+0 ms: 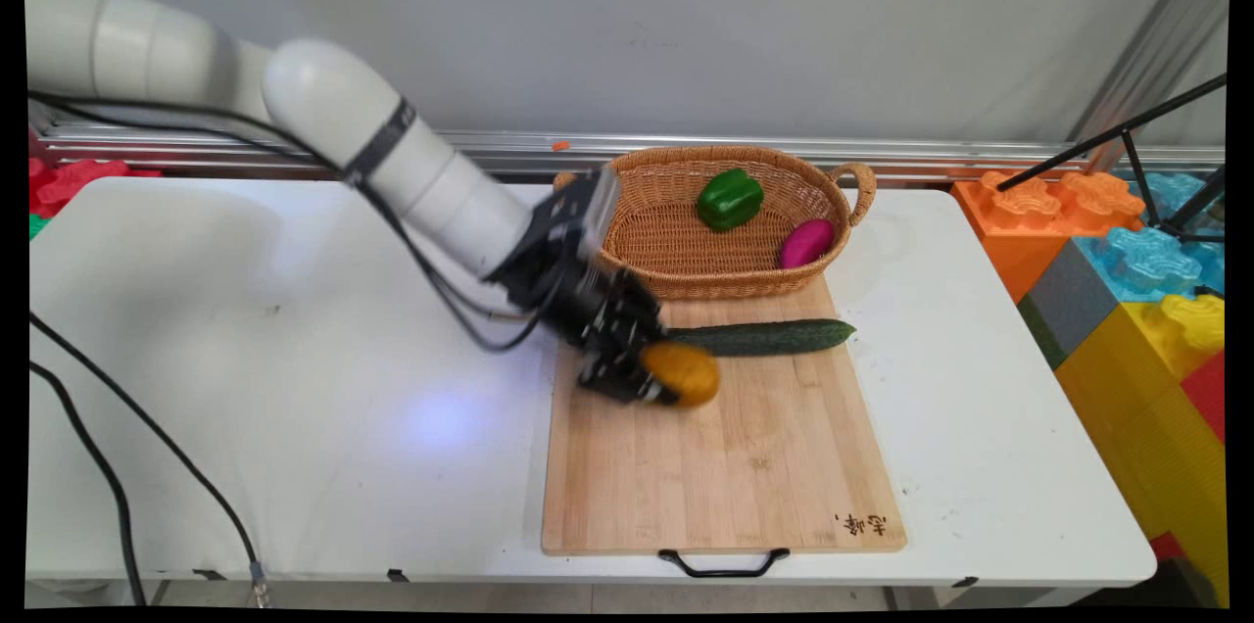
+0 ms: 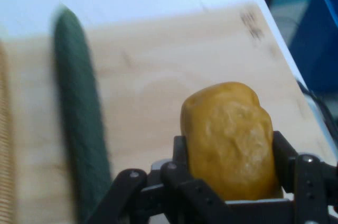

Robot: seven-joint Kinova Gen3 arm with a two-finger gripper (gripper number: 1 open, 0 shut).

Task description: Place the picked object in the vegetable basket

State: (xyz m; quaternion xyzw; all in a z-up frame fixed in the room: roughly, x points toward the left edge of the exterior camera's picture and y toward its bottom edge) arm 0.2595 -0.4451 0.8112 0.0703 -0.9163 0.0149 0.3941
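My black gripper (image 1: 664, 376) is shut on a yellow-orange vegetable (image 1: 683, 373), holding it just above the upper left part of a wooden cutting board (image 1: 725, 466). In the hand view the vegetable (image 2: 229, 139) sits between the two fingers (image 2: 282, 155), with the board (image 2: 174, 76) beyond it. A long dark green cucumber (image 1: 769, 337) lies across the board's far end, just right of the gripper; in the hand view the cucumber (image 2: 79, 123) runs along the left.
A wicker basket (image 1: 676, 251) stands behind the board, holding a green bell pepper (image 1: 730, 199) and a magenta oval vegetable (image 1: 806, 243). Large coloured foam blocks (image 1: 1127, 270) line the table's right side. Black cables (image 1: 118, 466) hang at the left.
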